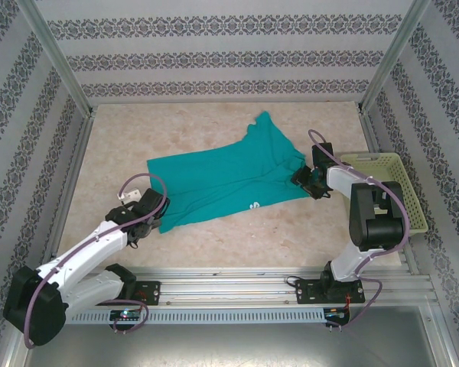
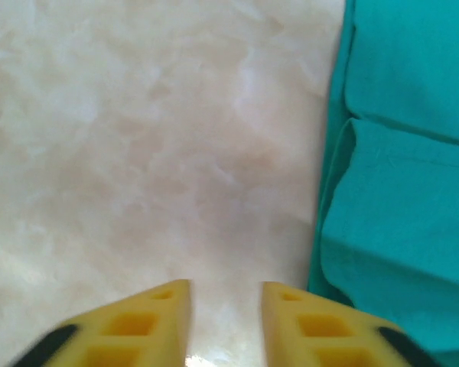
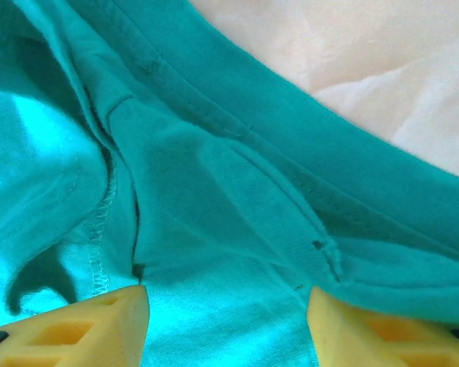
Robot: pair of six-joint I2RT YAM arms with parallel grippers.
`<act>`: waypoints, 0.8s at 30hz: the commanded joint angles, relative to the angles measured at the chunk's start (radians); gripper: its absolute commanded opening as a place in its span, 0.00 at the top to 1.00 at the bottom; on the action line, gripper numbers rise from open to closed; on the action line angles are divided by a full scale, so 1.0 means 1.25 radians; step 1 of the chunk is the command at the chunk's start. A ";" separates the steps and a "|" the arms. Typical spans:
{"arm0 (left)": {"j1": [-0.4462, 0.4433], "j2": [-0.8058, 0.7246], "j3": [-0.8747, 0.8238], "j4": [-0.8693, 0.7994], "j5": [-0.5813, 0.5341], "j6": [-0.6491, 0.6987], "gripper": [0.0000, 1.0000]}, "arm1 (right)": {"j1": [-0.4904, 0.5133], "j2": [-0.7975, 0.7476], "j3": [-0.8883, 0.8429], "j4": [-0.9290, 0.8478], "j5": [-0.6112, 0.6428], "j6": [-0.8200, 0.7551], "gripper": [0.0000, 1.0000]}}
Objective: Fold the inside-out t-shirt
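Marbled beige table (image 1: pixel 214 126): teal inside-out t-shirt (image 1: pixel 222 180) spread flat at centre. Left gripper (image 2: pixel 226 287): fingers slightly apart over bare table, just beside the shirt's edge. Right gripper (image 3: pixel 228 294): fingers wide apart astride rumpled cloth, seemingly not clamped.

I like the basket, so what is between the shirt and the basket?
The robot's right arm stands between the shirt and the basket, with the right claw at the shirt's edge. The top view shows it.

Left end effector (image 2: pixel 226 289) slightly parted, right end effector (image 3: pixel 226 294) spread wide
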 commanded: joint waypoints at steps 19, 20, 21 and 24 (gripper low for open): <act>0.014 0.351 0.139 0.237 0.206 0.103 0.47 | 0.113 0.044 0.187 -0.107 0.050 -0.070 0.43; 0.021 0.356 0.133 0.238 0.206 0.106 0.48 | 0.119 0.060 0.203 -0.111 0.047 -0.068 0.46; 0.028 0.359 0.128 0.239 0.206 0.108 0.48 | 0.125 0.078 0.216 -0.114 0.046 -0.065 0.48; 0.038 0.361 0.112 0.240 0.199 0.116 0.48 | 0.134 0.125 0.251 -0.128 0.052 -0.054 0.58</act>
